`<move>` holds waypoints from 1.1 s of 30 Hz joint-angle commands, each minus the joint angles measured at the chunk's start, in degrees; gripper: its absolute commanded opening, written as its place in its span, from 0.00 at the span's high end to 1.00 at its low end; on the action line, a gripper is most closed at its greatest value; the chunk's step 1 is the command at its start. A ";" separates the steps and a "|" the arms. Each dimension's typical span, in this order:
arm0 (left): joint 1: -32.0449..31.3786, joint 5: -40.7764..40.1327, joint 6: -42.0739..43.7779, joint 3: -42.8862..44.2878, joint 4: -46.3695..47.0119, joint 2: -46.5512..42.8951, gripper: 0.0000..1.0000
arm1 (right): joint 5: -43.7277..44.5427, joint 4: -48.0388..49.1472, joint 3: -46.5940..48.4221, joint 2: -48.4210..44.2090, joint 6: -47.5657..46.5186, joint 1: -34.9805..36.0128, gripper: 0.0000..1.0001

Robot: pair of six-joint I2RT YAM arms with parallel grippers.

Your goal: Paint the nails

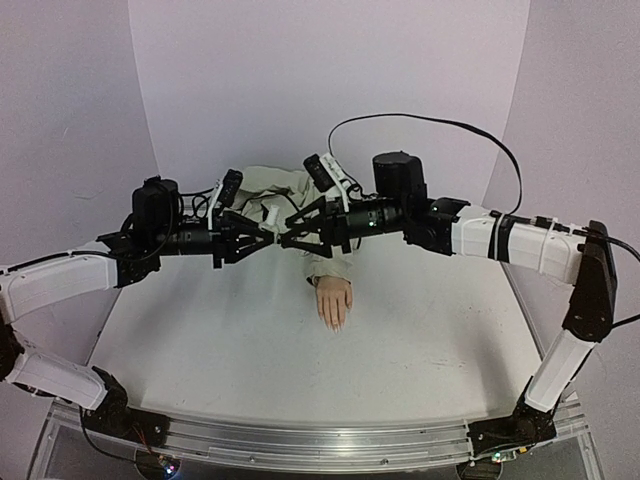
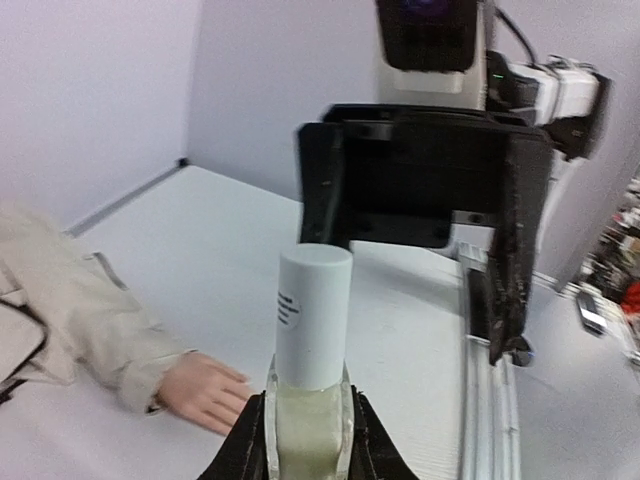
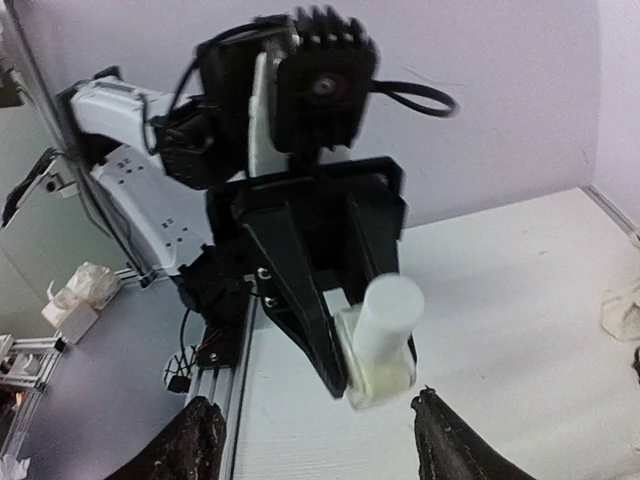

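We see the nails (image 1: 334, 321) at the fingertips of a pale pinkish-peach mannequin hand (image 1: 333, 298). It lies at centre frame in the top view on the white table (image 1: 200, 340), fingers pointing to the bottom edge. The nails are approx. skin-coloured and too small for us to tell any polish. A beige sleeve (image 1: 327, 266) runs from the wrist up behind the grippers.

The left gripper (image 2: 308, 432) is clamped on the pale glass base of a nail-polish bottle (image 2: 313, 318), which has a tall white cylindrical cap on and stands upright. The right gripper (image 3: 320, 440) faces it tip to tip above the sleeve, jaws spread wide w/ nothing between them.

Writing: a small black-print label (image 2: 288, 308) on the cap, left side, is too blurred to read.

Views: the top view barely shows the bottle, which is lost between the black fingers. The left wrist view shows the cap, label and hand at lower left. The right wrist view shows the bottle in the opposing jaws, but no hand.
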 commanded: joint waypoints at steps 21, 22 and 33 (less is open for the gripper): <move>-9.99 -47.72 15.51 -2.00 3.48 -2.93 1.00 | 27.37 0.40 17.12 11.50 25.28 3.17 0.49; -9.98 -47.62 15.50 -1.88 3.42 -2.89 1.00 | 27.36 0.42 17.63 12.05 25.30 3.30 0.53; -9.97 -46.92 11.87 -0.76 3.42 -4.05 1.00 | 24.59 0.45 18.99 13.42 22.95 3.41 0.71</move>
